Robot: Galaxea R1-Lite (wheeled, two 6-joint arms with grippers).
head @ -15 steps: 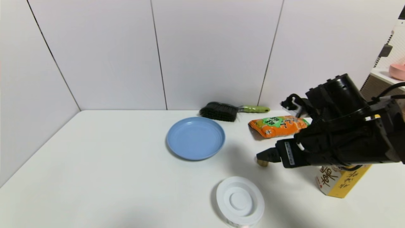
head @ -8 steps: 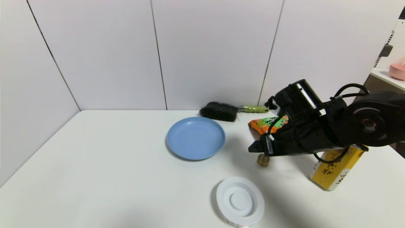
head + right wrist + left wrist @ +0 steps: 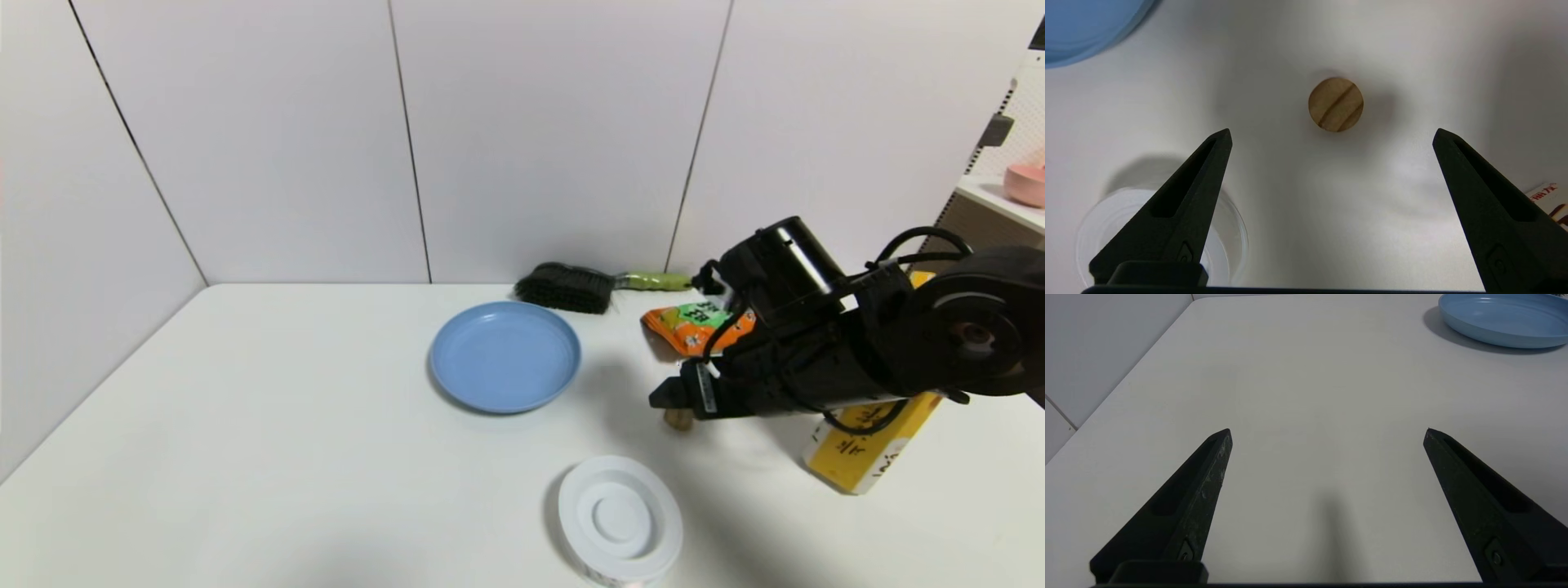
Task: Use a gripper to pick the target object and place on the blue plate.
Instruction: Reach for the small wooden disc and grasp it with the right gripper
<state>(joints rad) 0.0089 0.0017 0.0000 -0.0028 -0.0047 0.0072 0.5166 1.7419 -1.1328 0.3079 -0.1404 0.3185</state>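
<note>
The target object (image 3: 678, 420) (image 3: 1335, 104) is a small tan-brown round piece with dark grooves, resting on the white table to the right of the blue plate (image 3: 504, 356). My right gripper (image 3: 665, 398) (image 3: 1331, 132) hovers just above it, open, its tips apart on either side and short of the piece, touching nothing. A bit of the plate's rim (image 3: 1081, 32) shows at the edge of the right wrist view. My left gripper (image 3: 1327, 430) is open over bare table, out of the head view, with the plate (image 3: 1502, 318) far ahead of it.
A white lidded container (image 3: 620, 519) sits near the front, close to the target. An orange snack bag (image 3: 694, 325) and a black brush with a green handle (image 3: 600, 286) lie behind my right arm. A yellow carton (image 3: 869, 441) stands under the arm at the right.
My right arm swung inward and back over the last second, then dropped slightly, so the gripper now covers part of the target object. The target object, plate and container have not moved.
</note>
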